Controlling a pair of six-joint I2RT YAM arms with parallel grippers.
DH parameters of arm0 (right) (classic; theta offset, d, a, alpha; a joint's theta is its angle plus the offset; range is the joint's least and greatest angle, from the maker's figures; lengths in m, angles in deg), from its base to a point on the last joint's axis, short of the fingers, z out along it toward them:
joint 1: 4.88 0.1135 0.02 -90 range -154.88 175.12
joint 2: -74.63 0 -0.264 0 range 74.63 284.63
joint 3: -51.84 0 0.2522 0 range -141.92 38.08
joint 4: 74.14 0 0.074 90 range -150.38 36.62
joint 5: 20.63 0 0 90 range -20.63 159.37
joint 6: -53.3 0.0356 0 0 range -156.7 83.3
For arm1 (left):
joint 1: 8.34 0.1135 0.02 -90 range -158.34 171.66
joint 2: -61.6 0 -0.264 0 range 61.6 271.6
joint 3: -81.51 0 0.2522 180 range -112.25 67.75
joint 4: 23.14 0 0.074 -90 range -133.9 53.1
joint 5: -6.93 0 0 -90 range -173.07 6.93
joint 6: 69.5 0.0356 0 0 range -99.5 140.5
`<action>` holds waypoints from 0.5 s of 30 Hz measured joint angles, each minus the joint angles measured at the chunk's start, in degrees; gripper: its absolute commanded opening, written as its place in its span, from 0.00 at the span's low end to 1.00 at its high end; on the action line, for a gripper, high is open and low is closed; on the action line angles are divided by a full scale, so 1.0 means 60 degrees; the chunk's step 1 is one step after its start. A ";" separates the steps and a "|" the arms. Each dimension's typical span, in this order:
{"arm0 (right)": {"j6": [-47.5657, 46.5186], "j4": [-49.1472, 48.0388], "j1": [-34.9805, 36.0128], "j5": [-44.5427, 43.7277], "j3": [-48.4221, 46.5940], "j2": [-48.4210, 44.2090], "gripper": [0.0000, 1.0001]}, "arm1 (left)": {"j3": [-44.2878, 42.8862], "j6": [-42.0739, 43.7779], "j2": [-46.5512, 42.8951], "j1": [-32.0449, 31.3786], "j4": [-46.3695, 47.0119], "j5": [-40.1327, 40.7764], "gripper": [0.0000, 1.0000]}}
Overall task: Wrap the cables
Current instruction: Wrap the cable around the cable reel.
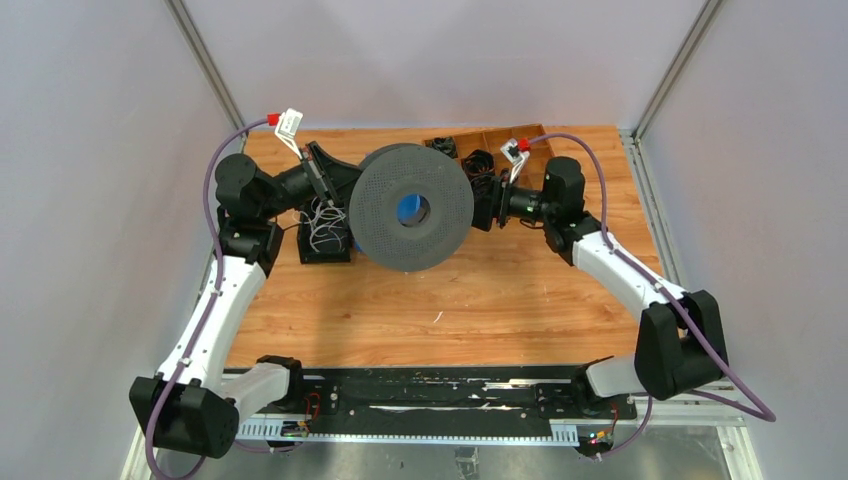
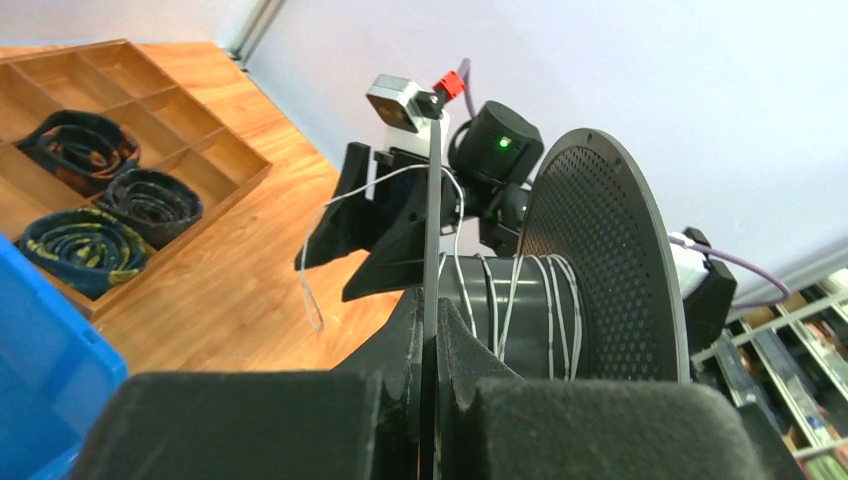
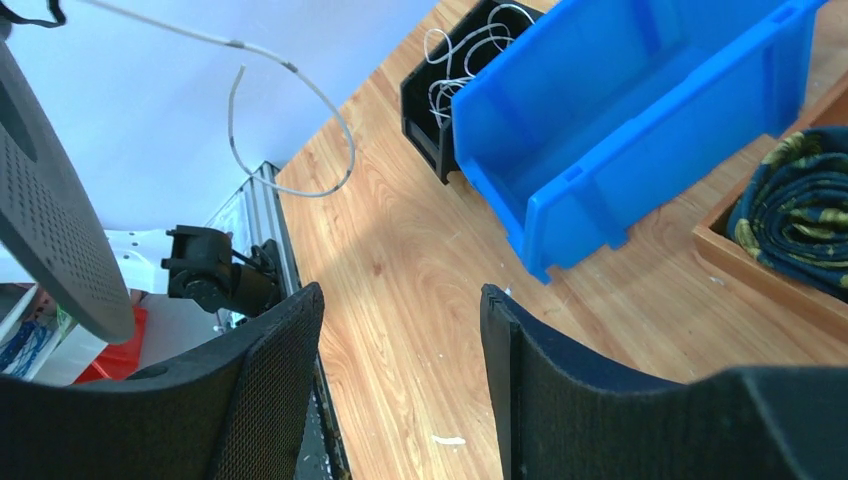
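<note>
The left gripper (image 2: 432,335) is clamped tight on the thin rim of the grey spool (image 2: 600,260), holding it on edge above the table (image 1: 480,290). The cables (image 2: 512,300) sit in several white turns round the spool's hub, just beyond those fingers. One loose strand arcs off through the air toward the right gripper (image 3: 400,298), whose jaws stand apart with nothing between them. The strand hangs above and left of them, not touching. More wire loops lie in the black bin (image 3: 425,120).
</note>
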 measured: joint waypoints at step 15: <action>0.1730 -0.3238 0.0025 0.0583 0.0590 0.0197 0.58 | 0.0127 -0.0007 -0.0102 0.0018 0.0448 -0.0641 0.00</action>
